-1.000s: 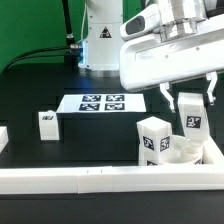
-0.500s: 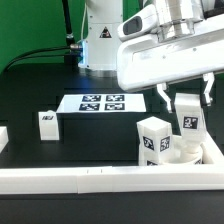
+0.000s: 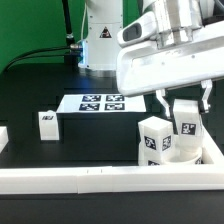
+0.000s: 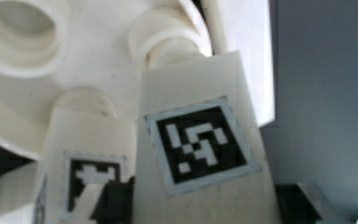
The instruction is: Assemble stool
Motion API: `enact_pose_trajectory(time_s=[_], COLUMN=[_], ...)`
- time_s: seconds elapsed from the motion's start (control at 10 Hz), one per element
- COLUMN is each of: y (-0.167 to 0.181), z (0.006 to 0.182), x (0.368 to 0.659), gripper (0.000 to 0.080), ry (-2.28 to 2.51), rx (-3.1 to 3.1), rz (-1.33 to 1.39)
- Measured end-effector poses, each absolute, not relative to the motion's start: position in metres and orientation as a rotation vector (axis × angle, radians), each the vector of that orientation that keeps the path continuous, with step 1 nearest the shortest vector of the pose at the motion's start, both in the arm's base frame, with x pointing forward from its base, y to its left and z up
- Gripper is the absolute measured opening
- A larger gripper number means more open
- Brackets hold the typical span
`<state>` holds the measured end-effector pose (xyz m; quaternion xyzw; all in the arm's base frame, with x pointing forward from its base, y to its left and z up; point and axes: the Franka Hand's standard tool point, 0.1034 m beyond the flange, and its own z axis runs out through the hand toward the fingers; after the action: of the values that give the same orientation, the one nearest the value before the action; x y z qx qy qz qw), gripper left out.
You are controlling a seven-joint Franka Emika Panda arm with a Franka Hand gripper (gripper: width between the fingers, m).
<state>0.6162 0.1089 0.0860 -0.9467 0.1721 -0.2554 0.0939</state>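
Over the seat (image 3: 192, 157), the gripper (image 3: 185, 99) (clamped on a leg block (image 3: 186, 122)) has edged sideways, probably aligning with a socket.

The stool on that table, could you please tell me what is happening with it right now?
The arm's tool is shut on one leg block, holding it upright over the round seat. A second leg block stands upright at the seat right beside it. A third leg block stands loose on the table, at the exterior view's left.
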Motion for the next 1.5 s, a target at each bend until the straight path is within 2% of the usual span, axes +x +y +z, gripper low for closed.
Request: enact_pose_trajectory(time_s=[0.5,0.7,0.8,1.5], y=[0.1129,0.1128,0.1127,0.1127], z=[0.0864,0.0863,0.0862,0.0862], x=[0.6148,0.6148,0.6148,0.6148], gripper=[0.0325,0.0562,0.0622,0.0649], ry=[0.504,0.504,0.504,0.504], rx=[-2.828,-2.828,-2.828,-2.828], rz=[-0.782,-0.782,-0.782,-0.782])
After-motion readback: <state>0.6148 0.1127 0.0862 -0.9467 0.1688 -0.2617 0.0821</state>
